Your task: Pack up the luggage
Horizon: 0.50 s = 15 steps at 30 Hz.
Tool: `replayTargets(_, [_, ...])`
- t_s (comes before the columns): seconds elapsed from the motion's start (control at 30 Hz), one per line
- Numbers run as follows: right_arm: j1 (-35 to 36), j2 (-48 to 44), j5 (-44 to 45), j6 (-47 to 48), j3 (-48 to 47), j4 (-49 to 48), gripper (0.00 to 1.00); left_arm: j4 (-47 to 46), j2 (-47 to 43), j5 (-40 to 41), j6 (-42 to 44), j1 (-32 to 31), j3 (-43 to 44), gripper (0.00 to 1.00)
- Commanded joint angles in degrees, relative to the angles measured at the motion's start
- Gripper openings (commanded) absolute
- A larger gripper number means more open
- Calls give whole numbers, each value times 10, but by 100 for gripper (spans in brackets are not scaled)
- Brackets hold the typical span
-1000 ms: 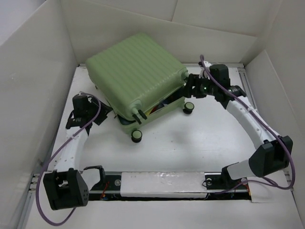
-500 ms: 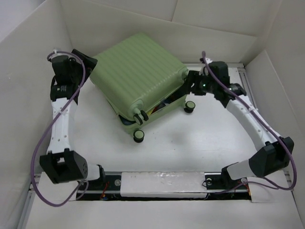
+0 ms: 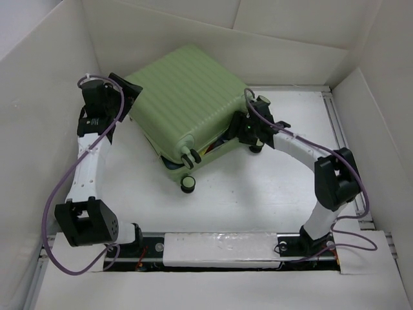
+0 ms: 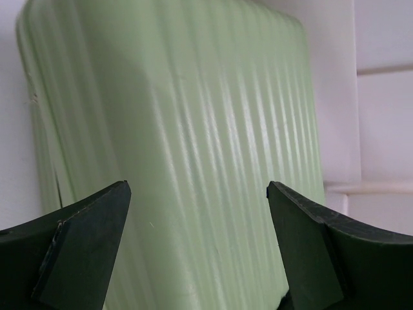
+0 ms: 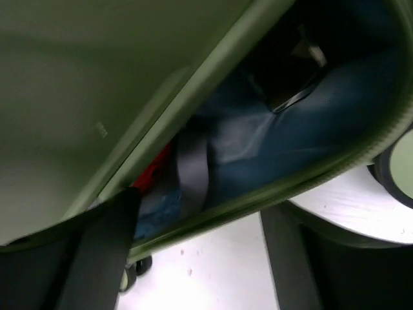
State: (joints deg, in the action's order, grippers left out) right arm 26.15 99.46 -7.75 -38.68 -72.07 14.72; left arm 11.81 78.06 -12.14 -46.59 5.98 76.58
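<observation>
- Top external view: the luggage (image 3: pixel 187 97) lies flat at far centre of the tabletop (image 3: pixel 258 187), lid ajar.
- Shell pale green and ribbed; blue lining shows in the gap.
- Gap faces the right tool (image 3: pixel 244 126), the nearer one, fingers apart at the seam.
- Left tool (image 3: pixel 126 90), fingers apart, faces the far-left corner.

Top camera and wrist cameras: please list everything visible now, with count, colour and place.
luggage: one, pale green, far left-centre of table, lid ajar.
wheels: at least two seen, black and pale green, luggage's near side.
lining: blue, inside the gap.
red item: one, inside, mostly hidden.
table: one, white, under everything.
walls: white, around the table.
cables: two, purple, along the arms.
left gripper: one, black, open, at luggage's far left corner.
right gripper: one, black, open, at the gap.
</observation>
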Motion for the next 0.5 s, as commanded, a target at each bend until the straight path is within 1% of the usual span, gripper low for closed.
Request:
replayTargets(0.0, [30, 27, 30, -80, -25, -59, 76, -26, -36, -10, 6, -8, -19, 84])
replayTargets(0.03, [39, 35, 37, -89, -25, -59, 71, -19, -36, -3, 21, -8, -19, 84])
replayTargets(0.07, [39, 45, 43, -103, -25, -59, 56, -19, -41, -3, 21, -8, -19, 84])
replayTargets(0.1, [45, 45, 48, -103, -15, -59, 42, -11, -41, 4, 27, -8, -19, 84])
replayTargets(0.13, [50, 45, 59, -103, -1, -59, 32, -6, -41, 10, 27, -8, -11, 84])
replayTargets(0.17, [50, 36, 68, -108, 11, -59, 19, -6, -41, 10, 33, -8, -5, 84])
replayTargets(0.23, [44, 14, 92, -99, 40, -51, 7, 1, -41, 25, 39, -8, 15, 84])
replayTargets(0.27, [35, 0, 99, -91, 75, -45, 2, 1, -41, 25, 39, -8, 20, 84])
replayTargets(0.3, [23, -35, 106, -70, 94, -31, 0, 1, -41, 25, 39, -8, 20, 84])
replayTargets(0.37, [-28, -76, 120, -37, 142, -11, 0, 8, -35, 25, 39, -8, 37, 84])
replayTargets(0.4, [-49, -119, 128, -19, 153, 15, 0, 8, -29, 30, 39, -8, 37, 84])
replayTargets(0.43, [-72, -138, 128, 20, 161, 27, 0, 14, -29, 36, 46, -8, 45, 84])
replayTargets(0.47, [-118, -156, 135, 41, 166, 36, 0, 22, -29, 41, 51, -8, 50, 84])
